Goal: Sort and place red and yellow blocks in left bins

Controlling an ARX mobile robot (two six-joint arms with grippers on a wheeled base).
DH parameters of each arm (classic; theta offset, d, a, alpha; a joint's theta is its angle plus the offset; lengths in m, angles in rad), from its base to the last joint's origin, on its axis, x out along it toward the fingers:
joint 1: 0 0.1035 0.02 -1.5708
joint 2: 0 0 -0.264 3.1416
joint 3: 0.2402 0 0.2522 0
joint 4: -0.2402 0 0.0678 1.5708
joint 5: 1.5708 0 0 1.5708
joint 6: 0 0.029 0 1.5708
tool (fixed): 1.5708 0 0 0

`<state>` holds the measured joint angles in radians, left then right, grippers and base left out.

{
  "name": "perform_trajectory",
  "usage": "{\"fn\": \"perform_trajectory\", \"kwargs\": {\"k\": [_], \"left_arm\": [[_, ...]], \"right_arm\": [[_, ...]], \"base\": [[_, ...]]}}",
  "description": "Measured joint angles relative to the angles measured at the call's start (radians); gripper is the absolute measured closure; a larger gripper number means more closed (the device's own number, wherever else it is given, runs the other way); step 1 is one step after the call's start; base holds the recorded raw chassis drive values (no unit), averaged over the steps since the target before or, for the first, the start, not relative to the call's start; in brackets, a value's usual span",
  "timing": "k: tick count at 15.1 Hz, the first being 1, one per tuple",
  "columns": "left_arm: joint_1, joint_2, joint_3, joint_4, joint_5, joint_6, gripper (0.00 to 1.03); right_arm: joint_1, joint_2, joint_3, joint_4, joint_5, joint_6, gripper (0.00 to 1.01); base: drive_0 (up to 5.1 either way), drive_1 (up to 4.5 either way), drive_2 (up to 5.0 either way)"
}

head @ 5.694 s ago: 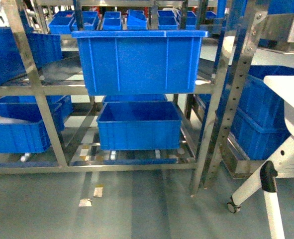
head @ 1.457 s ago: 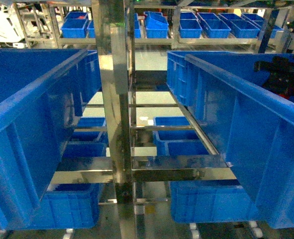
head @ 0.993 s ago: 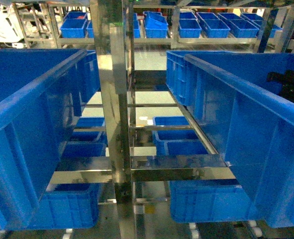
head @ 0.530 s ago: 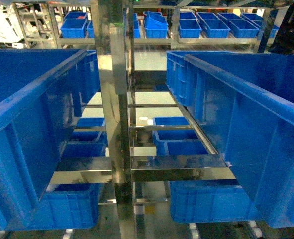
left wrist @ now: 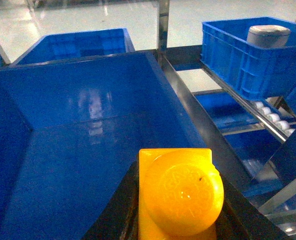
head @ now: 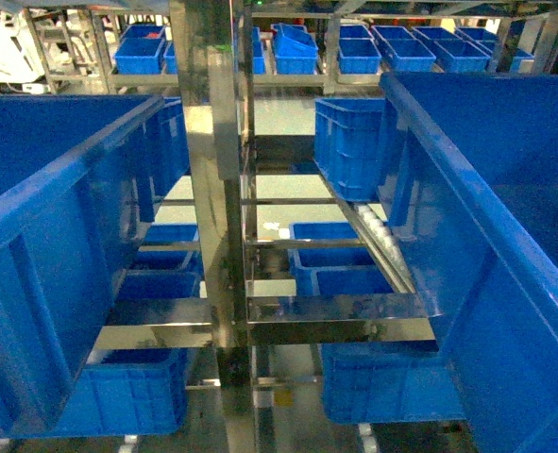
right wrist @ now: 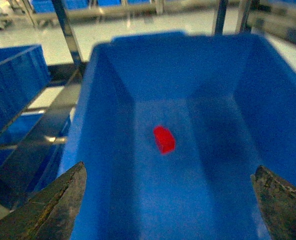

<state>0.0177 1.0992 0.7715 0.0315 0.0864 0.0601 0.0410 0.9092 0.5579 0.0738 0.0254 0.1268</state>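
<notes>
The yellow block (left wrist: 183,200) fills the bottom of the left wrist view, stud facing the camera. My left gripper (left wrist: 178,175) is shut on it, a black finger on each side, above the floor of a large blue bin (left wrist: 87,95). In the right wrist view the red block (right wrist: 164,139) lies on the floor of another large blue bin (right wrist: 188,70). My right gripper (right wrist: 169,170) hangs open above it, its fingers far apart and empty. The head view shows the left bin (head: 61,217) and the right bin (head: 486,236), but neither gripper.
A steel rack post (head: 217,189) stands between the two big bins. A smaller blue crate (head: 349,146) sits behind the right bin, with more bins (head: 340,255) on lower shelves. In the left wrist view a crate holds a grey roll (left wrist: 268,35) beside roller rails (left wrist: 270,117).
The dark arm over the right bin left the head view. The right bin's rim now sits further right, uncovering the smaller crate behind it.
</notes>
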Motion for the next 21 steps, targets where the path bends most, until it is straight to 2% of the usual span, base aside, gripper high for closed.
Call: {"fn": "perform_trajectory", "kwargs": {"k": [1, 2, 4, 6, 8, 9, 10, 12, 17, 18, 20, 21], "left_arm": [[-0.003, 0.0, 0.0, -0.001, 0.003, 0.0, 0.76], [-0.003, 0.0, 0.0, -0.001, 0.003, 0.0, 0.76], [0.0, -0.001, 0.0, 0.0, 0.0, 0.0, 0.76], [-0.001, -0.001, 0.0, 0.0, 0.0, 0.0, 0.76], [-0.001, -0.002, 0.0, 0.001, 0.0, 0.0, 0.76], [-0.001, -0.002, 0.0, 0.0, 0.0, 0.0, 0.76], [-0.001, -0.002, 0.0, 0.0, 0.0, 0.0, 0.76], [-0.001, -0.002, 0.0, -0.001, 0.0, 0.0, 0.76], [-0.001, -0.002, 0.0, 0.0, 0.0, 0.0, 0.76], [-0.001, -0.002, 0.0, 0.0, 0.0, 0.0, 0.76], [-0.001, -0.002, 0.0, 0.0, 0.0, 0.0, 0.76], [-0.001, -0.002, 0.0, -0.001, 0.0, 0.0, 0.76]], "right_arm": [[0.055, -0.04, -0.006, 0.048, 0.038, -0.076, 0.03], [0.078, -0.016, -0.018, 0.085, 0.064, -0.128, 0.03], [0.062, 0.061, -0.041, 0.059, 0.083, -0.127, 0.03], [0.064, 0.039, -0.037, 0.06, 0.1, -0.108, 0.03], [0.088, 0.009, -0.035, 0.066, 0.113, -0.101, 0.03], [0.105, 0.002, -0.043, 0.087, 0.129, -0.107, 0.03], [0.108, -0.01, -0.043, 0.094, 0.138, -0.121, 0.03], [0.109, -0.012, -0.036, 0.098, 0.161, -0.122, 0.03], [0.111, -0.002, -0.014, 0.085, 0.166, -0.124, 0.03], [0.109, -0.005, -0.014, 0.094, 0.176, -0.135, 0.03], [0.072, -0.018, -0.009, 0.106, 0.238, -0.185, 0.03], [0.055, -0.031, -0.003, 0.086, 0.24, -0.194, 0.03]], "base": [[0.0, 0.0, 0.0], [0.0, 0.0, 0.0], [0.0, 0.0, 0.0], [0.0, 0.0, 0.0], [0.0, 0.0, 0.0], [0.0, 0.0, 0.0], [0.0, 0.0, 0.0], [0.0, 0.0, 0.0], [0.0, 0.0, 0.0], [0.0, 0.0, 0.0], [0.0, 0.0, 0.0], [0.0, 0.0, 0.0]]}}
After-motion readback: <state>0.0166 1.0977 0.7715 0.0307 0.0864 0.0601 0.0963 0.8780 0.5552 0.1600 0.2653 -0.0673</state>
